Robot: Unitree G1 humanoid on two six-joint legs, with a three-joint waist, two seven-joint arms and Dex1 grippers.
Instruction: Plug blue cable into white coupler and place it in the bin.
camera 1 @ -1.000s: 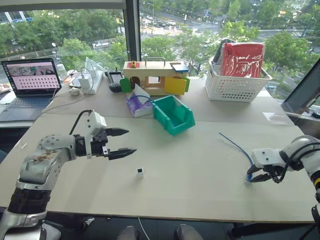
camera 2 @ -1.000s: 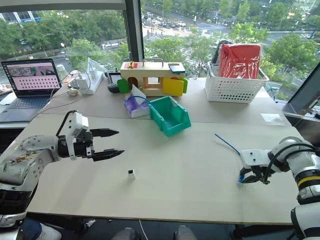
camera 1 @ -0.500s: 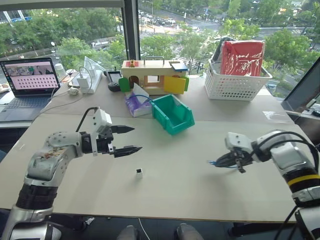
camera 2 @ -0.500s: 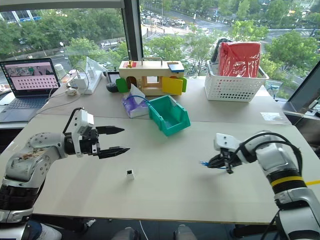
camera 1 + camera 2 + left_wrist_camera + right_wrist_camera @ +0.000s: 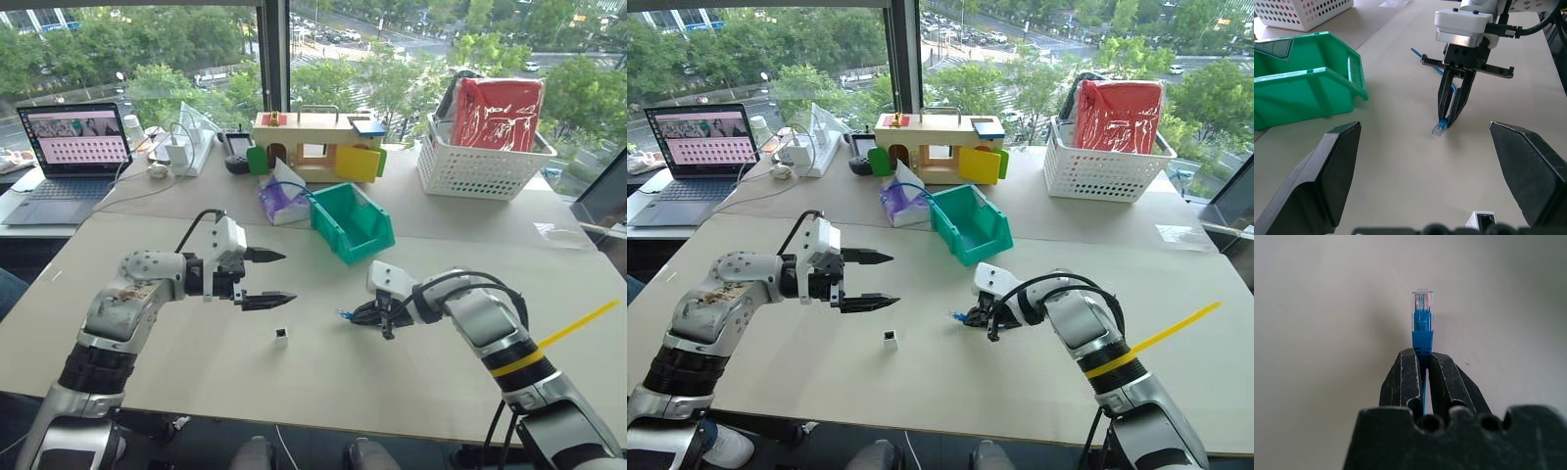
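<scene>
Plug held, coupler loose on the counter

Nearest, the white coupler (image 5: 281,335) sits free just below the left pincer (image 5: 273,277), which gapes wide and empty. The right pincer (image 5: 359,314), clamped on the blue cable (image 5: 1422,328), aims its plug leftward at the coupler (the left is nearer). Beyond, the bin (image 5: 353,221) waits.

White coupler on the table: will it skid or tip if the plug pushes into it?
Probably skids: the white coupler looks tiny and light, lying loose on smooth table. It may also tip. The open left gripper likely should hold it first.
</scene>
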